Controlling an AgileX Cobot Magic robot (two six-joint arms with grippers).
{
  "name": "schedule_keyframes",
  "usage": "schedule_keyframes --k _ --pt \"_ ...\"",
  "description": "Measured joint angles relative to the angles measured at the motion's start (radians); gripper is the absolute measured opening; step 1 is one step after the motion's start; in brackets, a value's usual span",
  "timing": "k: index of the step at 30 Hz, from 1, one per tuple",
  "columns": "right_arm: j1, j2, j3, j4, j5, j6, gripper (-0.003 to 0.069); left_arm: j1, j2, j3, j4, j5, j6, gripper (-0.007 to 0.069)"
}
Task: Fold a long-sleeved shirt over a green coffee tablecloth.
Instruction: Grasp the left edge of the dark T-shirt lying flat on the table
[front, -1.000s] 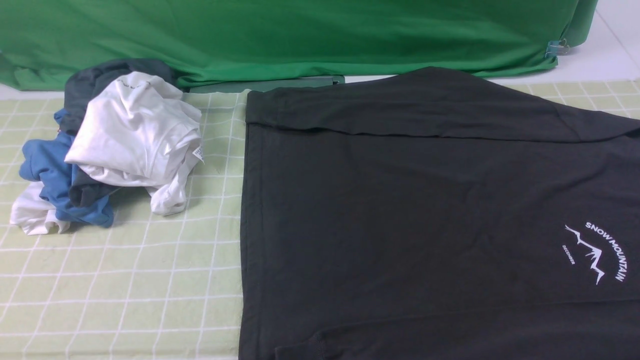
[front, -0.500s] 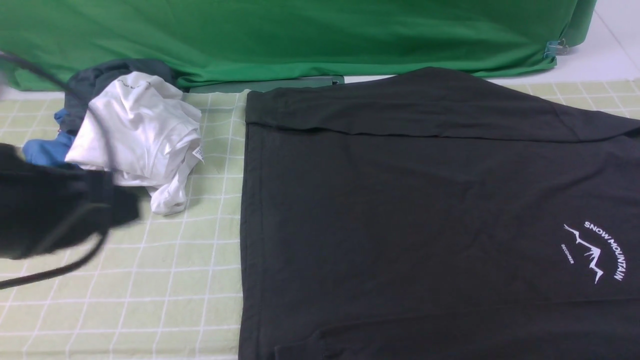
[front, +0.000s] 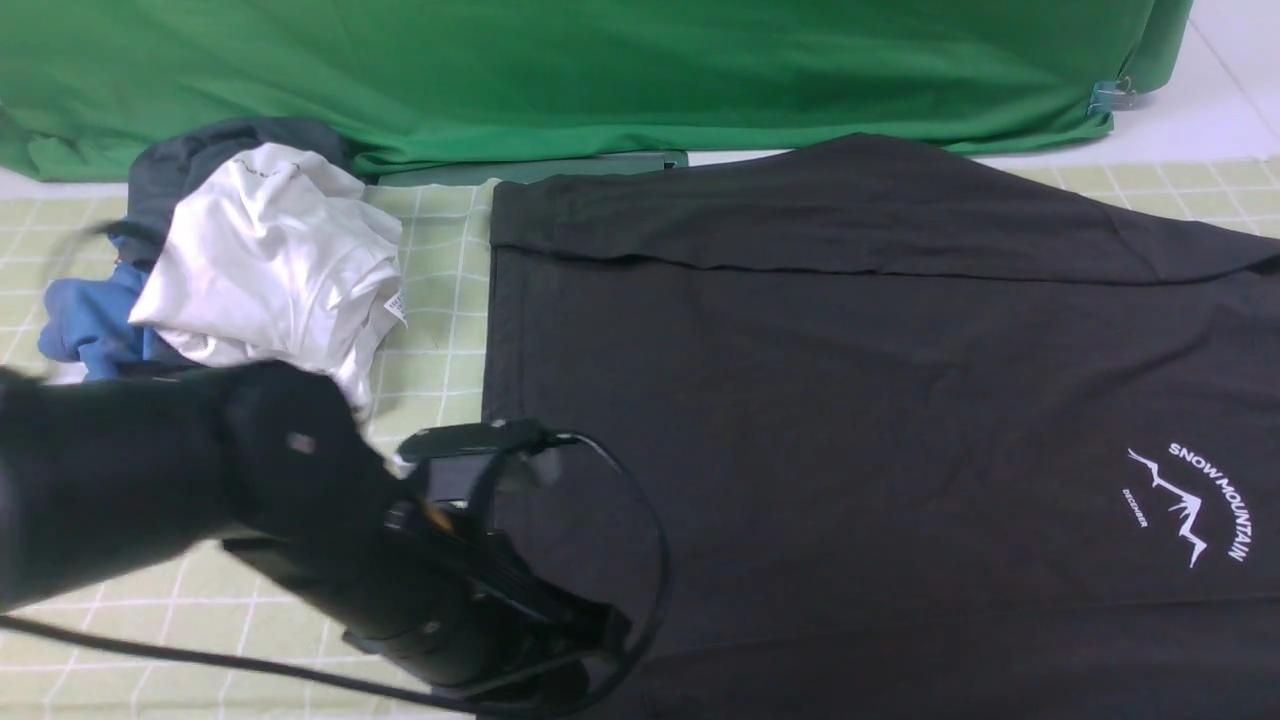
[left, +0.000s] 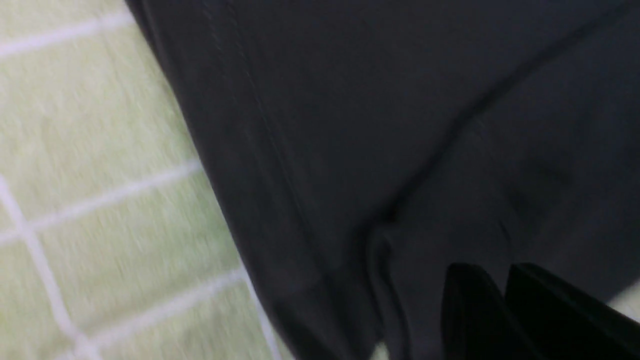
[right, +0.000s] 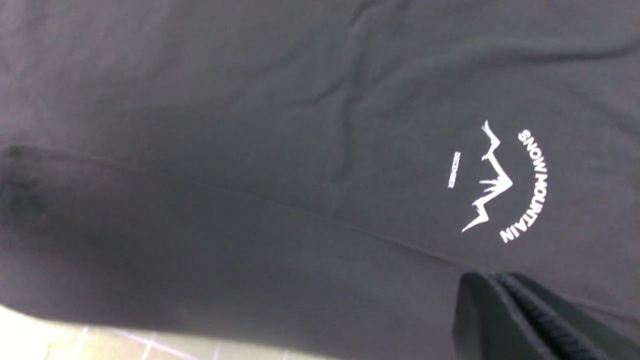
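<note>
tablecloth (front: 250, 600): pale green, white grid | on it: black shirt (front: 800, 420), apparently garment pile (front: 270, 260)

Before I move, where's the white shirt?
In the front view, the white shirt lies on the left, partly over the blue garment.

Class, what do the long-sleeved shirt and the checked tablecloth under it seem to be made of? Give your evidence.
The black long-sleeved shirt: probably matt cotton jersey, since it creases softly and shows no shine; its white mountain print looks smooth and flat.

The pale green tablecloth with white grid lines: seemingly matt woven fabric, judging by its gentle ripples, though a thin coating can't be ruled out.
</note>
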Motion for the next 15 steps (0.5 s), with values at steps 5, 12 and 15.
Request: schedule_keyframes --k 5,12,15 --pt "0.000 0.000 0.000 0.000 -0.008 0.000 0.0046 -0.018 0.057 -0.006 0.052 -0.052 -0.041 0.0241" --pt "0.000 0.000 0.000 0.000 -0.027 0.000 0.0056 -0.019 0.126 -0.014 0.058 -0.063 -0.051 0.0402" --pt "0.000 0.000 0.000 0.000 -0.031 0.000 0.0060 -0.019 0.129 -0.019 0.026 -0.062 -0.052 0.0424"
